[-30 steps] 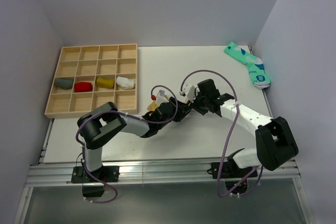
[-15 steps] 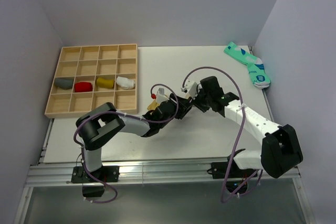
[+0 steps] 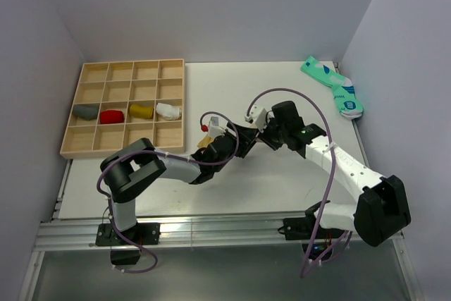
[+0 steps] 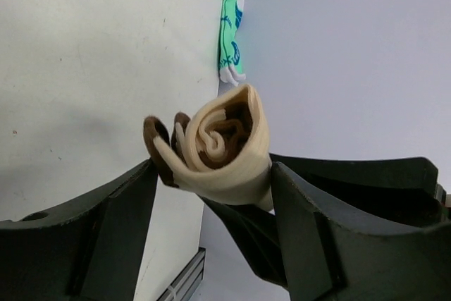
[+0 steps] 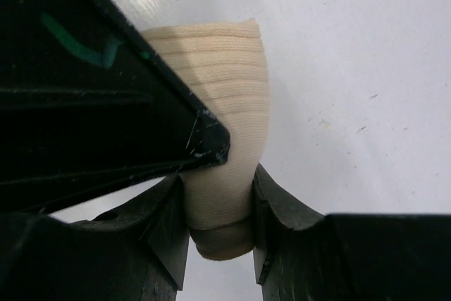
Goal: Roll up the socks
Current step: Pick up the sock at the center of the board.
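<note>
Currently, both arms meet near the middle of the counter, where the beige sock with dark brown bands is wound into a tight roll, its spiral end facing the left wrist camera. The right claw is clamped on the roll, one finger pressing each side of its lower end. The left claw has its fingers set wide on either side of the roll, just beside or touching it; whether they press it cannot be told. The roll is held up off the counter. A green patterned sock lies flat at the far right corner, well apart. At the far left lies the wooden tray; its third row holds a grey roll, a red roll, a mustard-yellow roll and a white roll, one per compartment.
</note>
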Robot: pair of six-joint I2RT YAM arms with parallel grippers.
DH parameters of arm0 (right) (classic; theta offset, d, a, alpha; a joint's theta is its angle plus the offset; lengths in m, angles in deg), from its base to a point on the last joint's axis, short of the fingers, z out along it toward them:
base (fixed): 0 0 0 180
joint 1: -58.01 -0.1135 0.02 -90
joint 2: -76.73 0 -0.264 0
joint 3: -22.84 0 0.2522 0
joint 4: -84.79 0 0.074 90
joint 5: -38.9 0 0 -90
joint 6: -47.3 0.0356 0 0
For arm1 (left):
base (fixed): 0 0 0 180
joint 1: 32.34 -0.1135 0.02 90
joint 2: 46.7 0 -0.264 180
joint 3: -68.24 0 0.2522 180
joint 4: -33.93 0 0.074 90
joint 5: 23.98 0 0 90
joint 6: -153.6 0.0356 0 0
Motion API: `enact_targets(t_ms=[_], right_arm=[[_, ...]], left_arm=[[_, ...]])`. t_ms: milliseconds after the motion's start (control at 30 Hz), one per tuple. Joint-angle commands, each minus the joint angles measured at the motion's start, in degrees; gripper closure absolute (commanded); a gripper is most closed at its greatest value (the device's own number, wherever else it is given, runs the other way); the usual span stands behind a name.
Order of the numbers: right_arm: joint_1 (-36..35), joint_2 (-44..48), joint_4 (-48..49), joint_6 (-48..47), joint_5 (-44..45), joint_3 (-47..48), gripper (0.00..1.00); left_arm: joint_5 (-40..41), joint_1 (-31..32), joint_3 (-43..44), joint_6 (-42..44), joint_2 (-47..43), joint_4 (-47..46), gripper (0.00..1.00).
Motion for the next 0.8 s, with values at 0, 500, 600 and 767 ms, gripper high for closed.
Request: enact_targets(t_ms=[0,500,600,767], right_arm=[[-0.17,2.56,-0.8,0.51,-1.15,3.12,1.0],[-2.28,3.7,-1.33,0.77,0.95,2.33,1.0],[-2.54,3.44,-1.51,0.69,0.78,2.51,1.0],[-2.63,3.35,-2.21,0.95,-0.18,3.04,1.0]], left_arm=[[2.55,0.01,1.67,-0.87,-2.26,-3.28,0.3],[-0.34,-0.87,6.06,-0.96,1.51,-5.04,0.34],[-0.96,-0.95,6.33,-1.13,2.39,-5.57,0.4],[-1.66,-0.87,5.72,-1.57,3.01,-6.19,0.48]])
